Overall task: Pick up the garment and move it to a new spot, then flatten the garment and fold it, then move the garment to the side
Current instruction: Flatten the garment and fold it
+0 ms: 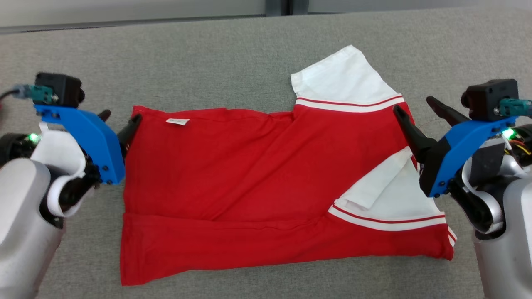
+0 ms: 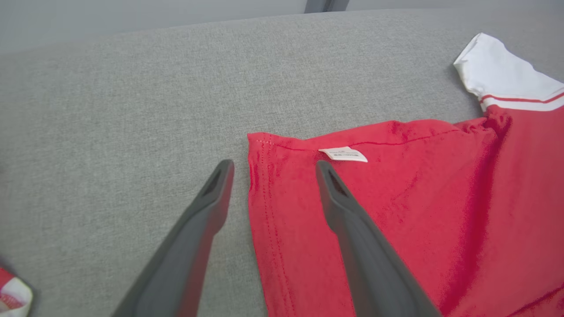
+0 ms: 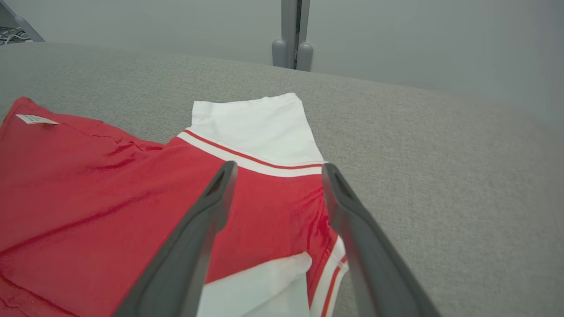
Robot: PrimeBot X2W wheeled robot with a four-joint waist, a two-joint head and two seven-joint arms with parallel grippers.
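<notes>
The garment (image 1: 232,174) is a red shirt with white, red-striped sleeves, lying partly folded on the grey surface, a small white label near its far left hem. My left gripper (image 1: 120,120) stands open at the garment's far left corner, one finger over the cloth, the other over bare surface; the left wrist view shows the garment (image 2: 396,211) and that gripper (image 2: 273,166) empty. My right gripper (image 1: 417,106) is open over the garment's right edge by the far sleeve. In the right wrist view the gripper (image 3: 277,169) straddles the garment (image 3: 97,185), holding nothing.
The grey fabric surface (image 1: 208,62) stretches wide beyond and beside the garment, ending at a pale wall. A vertical grey post (image 3: 293,35) stands behind the far edge. A bit of red and white cloth (image 2: 11,297) peeks at the left wrist view's lower left corner.
</notes>
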